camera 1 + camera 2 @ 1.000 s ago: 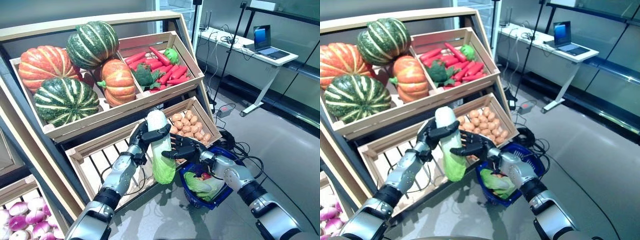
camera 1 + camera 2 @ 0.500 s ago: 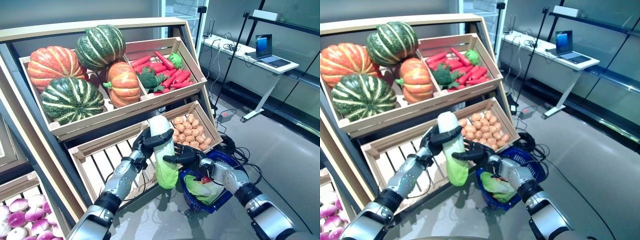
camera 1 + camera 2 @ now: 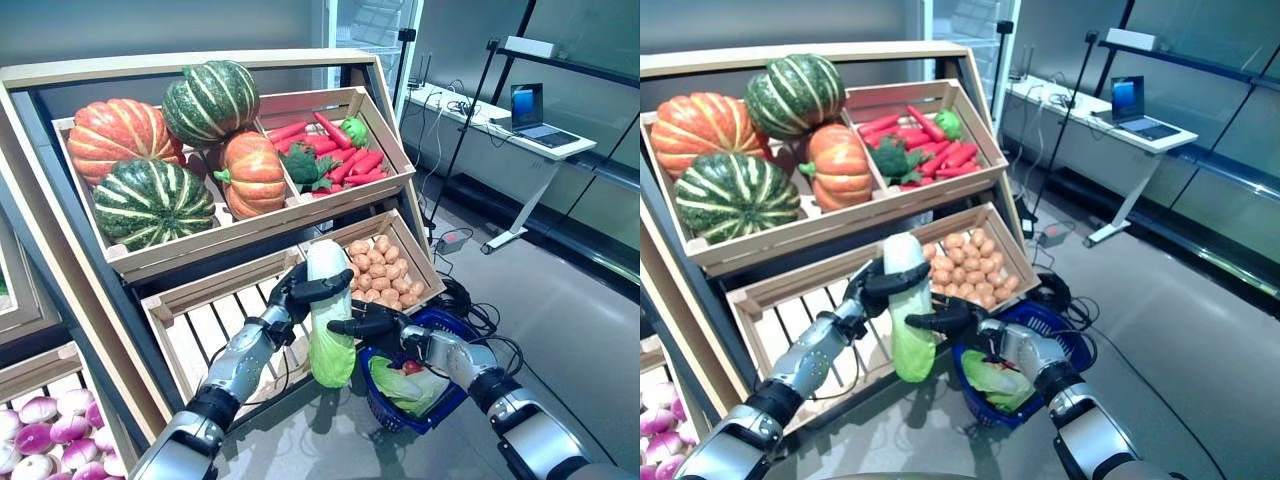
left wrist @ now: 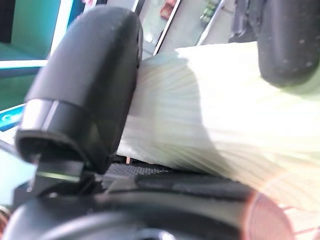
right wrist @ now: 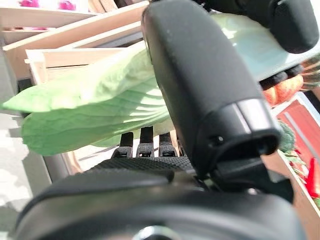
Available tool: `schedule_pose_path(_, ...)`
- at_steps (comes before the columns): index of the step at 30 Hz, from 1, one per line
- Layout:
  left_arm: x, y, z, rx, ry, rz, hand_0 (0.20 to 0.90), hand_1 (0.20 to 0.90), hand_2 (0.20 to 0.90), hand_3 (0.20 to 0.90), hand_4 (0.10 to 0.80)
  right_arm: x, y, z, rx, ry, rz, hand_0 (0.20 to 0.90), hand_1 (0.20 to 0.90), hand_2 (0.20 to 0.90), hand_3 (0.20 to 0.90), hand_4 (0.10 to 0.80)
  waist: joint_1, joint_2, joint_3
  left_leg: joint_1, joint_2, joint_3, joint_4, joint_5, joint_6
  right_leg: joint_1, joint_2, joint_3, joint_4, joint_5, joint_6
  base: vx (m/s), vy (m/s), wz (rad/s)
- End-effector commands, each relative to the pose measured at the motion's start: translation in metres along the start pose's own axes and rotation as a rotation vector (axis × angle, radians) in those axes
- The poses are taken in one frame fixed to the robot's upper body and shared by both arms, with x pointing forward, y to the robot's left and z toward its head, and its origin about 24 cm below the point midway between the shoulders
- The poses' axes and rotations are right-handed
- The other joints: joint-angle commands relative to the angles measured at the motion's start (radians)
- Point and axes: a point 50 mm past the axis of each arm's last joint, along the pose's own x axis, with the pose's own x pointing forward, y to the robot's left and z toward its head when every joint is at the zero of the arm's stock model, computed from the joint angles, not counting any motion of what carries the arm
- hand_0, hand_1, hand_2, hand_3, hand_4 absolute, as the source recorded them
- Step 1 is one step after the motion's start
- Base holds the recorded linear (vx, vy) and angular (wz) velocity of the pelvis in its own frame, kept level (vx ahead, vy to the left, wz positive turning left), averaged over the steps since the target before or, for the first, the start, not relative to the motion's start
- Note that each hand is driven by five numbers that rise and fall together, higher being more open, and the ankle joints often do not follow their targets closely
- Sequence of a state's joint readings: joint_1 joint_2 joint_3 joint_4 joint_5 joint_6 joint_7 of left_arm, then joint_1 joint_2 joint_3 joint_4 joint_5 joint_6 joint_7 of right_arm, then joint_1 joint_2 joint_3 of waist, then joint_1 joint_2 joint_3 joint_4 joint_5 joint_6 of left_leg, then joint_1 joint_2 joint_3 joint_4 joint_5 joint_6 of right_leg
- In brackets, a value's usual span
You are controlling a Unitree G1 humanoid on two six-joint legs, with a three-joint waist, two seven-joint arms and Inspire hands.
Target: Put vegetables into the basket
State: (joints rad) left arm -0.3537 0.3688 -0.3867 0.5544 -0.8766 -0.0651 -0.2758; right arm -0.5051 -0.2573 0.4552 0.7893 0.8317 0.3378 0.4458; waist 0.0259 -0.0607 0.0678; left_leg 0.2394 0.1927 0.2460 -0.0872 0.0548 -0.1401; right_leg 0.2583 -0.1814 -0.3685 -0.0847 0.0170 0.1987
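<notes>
The left hand [image 3: 300,292] was clamped round the white upper end of a long cabbage [image 3: 329,318], thumb across its front, holding it upright in the air in front of the lower shelf's near rail, leafy green end hanging down. The right hand [image 3: 372,324] met it from the right side, fingers reaching to the cabbage's middle and thumb laid along it (the right wrist view showed the leaves between thumb and fingers), but was still open, so only the left hand gripped it. The cabbage hung just left of the blue basket [image 3: 448,394], which sat on the floor below the right forearm with green leaves and something red already inside; its left rim lay close beside the cabbage's lower tip.

Behind the hands, the slatted lower crate [image 3: 215,332] stood bare, its near edge right behind the cabbage, and the potato crate [image 3: 381,261] filled the right end of that shelf. The upper shelf carried pumpkins [image 3: 160,150] on the left and red peppers [image 3: 340,158] with greens on the right. Purple-white turnips [image 3: 30,435] showed at the near left. To the right, open grey floor [image 3: 560,320] ran to a white tabletop [image 3: 505,108] bearing a laptop [image 3: 532,108].
</notes>
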Motion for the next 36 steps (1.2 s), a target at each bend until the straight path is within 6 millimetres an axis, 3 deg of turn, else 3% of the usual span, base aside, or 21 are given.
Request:
schedule_pose_path(1, 0.030, -0.158, 0.083, -0.170, -0.392, -0.788, 0.300, 0.300, 0.300, 0.300, 0.400, 0.039, 0.068, 0.035, -0.034, -0.084, 0.267, 0.900, 0.900, 0.900, 0.900, 0.800, 0.030, 0.035, -0.031, 0.013, -0.026, -0.034, 0.000, -0.047, 0.026, -0.005, -0.005, -0.001, 0.035, 0.000, -0.070, 0.000, 0.000, 0.00)
schedule_pose_path(7, 0.028, -0.165, 0.063, -0.344, -0.291, -0.883, 0.300, 0.300, 0.300, 0.300, 0.400, 0.033, 0.097, 0.046, 0.013, -0.141, 0.564, 0.900, 0.900, 0.900, 0.900, 0.800, 0.030, 0.035, -0.033, 0.014, -0.029, -0.036, 0.000, -0.051, 0.027, -0.004, -0.007, -0.007, 0.034, 0.000, -0.068, 0.000, 0.000, 0.00)
schedule_pose_path(11, 0.027, -0.169, 0.055, -0.425, -0.250, -0.948, 0.300, 0.300, 0.300, 0.300, 0.400, 0.026, 0.103, 0.056, 0.038, -0.176, 0.712, 0.900, 0.900, 0.900, 0.900, 0.800, 0.033, 0.033, -0.037, 0.016, -0.029, -0.036, 0.000, -0.055, 0.027, 0.000, -0.008, -0.014, 0.031, 0.001, -0.066, 0.000, 0.000, 0.00)
schedule_pose_path(15, 0.028, -0.172, 0.053, -0.465, -0.239, -0.969, 0.300, 0.300, 0.300, 0.300, 0.400, 0.023, 0.102, 0.063, 0.016, -0.202, 0.737, 0.900, 0.900, 0.900, 0.900, 0.800, 0.031, 0.031, -0.041, 0.012, -0.028, -0.035, 0.000, -0.055, 0.025, -0.003, -0.010, -0.016, 0.028, 0.002, -0.063, -0.001, -0.001, 0.02)
schedule_pose_path(16, 0.029, -0.172, 0.052, -0.472, -0.236, -0.974, 0.300, 0.300, 0.300, 0.300, 0.400, 0.023, 0.101, 0.068, 0.028, -0.228, 0.720, 0.519, 0.519, 0.519, 0.519, 0.546, 0.031, 0.030, -0.041, 0.011, -0.026, -0.034, 0.000, -0.055, 0.025, -0.004, -0.010, -0.017, 0.028, 0.002, -0.063, 0.000, 0.000, 0.00)
schedule_pose_path(17, 0.029, -0.172, 0.051, -0.474, -0.234, -0.975, 0.300, 0.300, 0.300, 0.300, 0.400, 0.023, 0.100, 0.070, 0.032, -0.242, 0.706, 0.300, 0.300, 0.300, 0.300, 0.400, 0.030, 0.029, -0.041, 0.011, -0.026, -0.034, 0.000, -0.055, 0.025, -0.004, -0.010, -0.017, 0.028, 0.003, -0.063, 0.000, 0.000, 0.00)
schedule_pose_path(21, 0.031, -0.172, 0.049, -0.458, -0.230, -0.965, 0.300, 0.300, 0.300, 0.300, 0.400, 0.023, 0.095, 0.078, 0.090, -0.302, 0.629, 0.300, 0.300, 0.300, 0.300, 0.400, 0.025, 0.029, -0.041, 0.012, -0.025, -0.032, 0.000, -0.055, 0.025, -0.004, -0.011, -0.013, 0.024, 0.005, -0.062, 0.000, 0.000, 0.00)
schedule_pose_path(34, 0.031, -0.163, 0.049, -0.399, -0.219, -0.931, 0.300, 0.300, 0.300, 0.300, 0.400, 0.019, 0.079, 0.075, 0.084, -0.314, 0.541, 0.300, 0.300, 0.300, 0.300, 0.400, 0.016, 0.031, -0.042, 0.013, -0.023, -0.022, 0.000, -0.055, 0.027, -0.010, -0.013, -0.006, 0.022, 0.011, -0.060, 0.000, 0.000, 0.00)
schedule_pose_path(35, 0.032, -0.162, 0.049, -0.390, -0.217, -0.917, 0.389, 0.389, 0.389, 0.389, 0.460, 0.019, 0.076, 0.075, 0.076, -0.312, 0.521, 0.300, 0.300, 0.300, 0.300, 0.400, 0.015, 0.030, -0.041, 0.012, -0.023, -0.022, 0.000, -0.055, 0.027, -0.011, -0.013, -0.005, 0.022, 0.011, -0.059, 0.000, 0.000, 0.00)
schedule_pose_path(36, 0.033, -0.159, 0.048, -0.378, -0.212, -0.898, 0.900, 0.900, 0.900, 0.900, 0.800, 0.018, 0.072, 0.075, 0.074, -0.308, 0.496, 0.300, 0.300, 0.300, 0.300, 0.400, 0.015, 0.030, -0.041, 0.011, -0.024, -0.022, 0.000, -0.055, 0.027, -0.012, -0.012, -0.004, 0.022, 0.011, -0.060, 0.000, 0.000, 0.00)
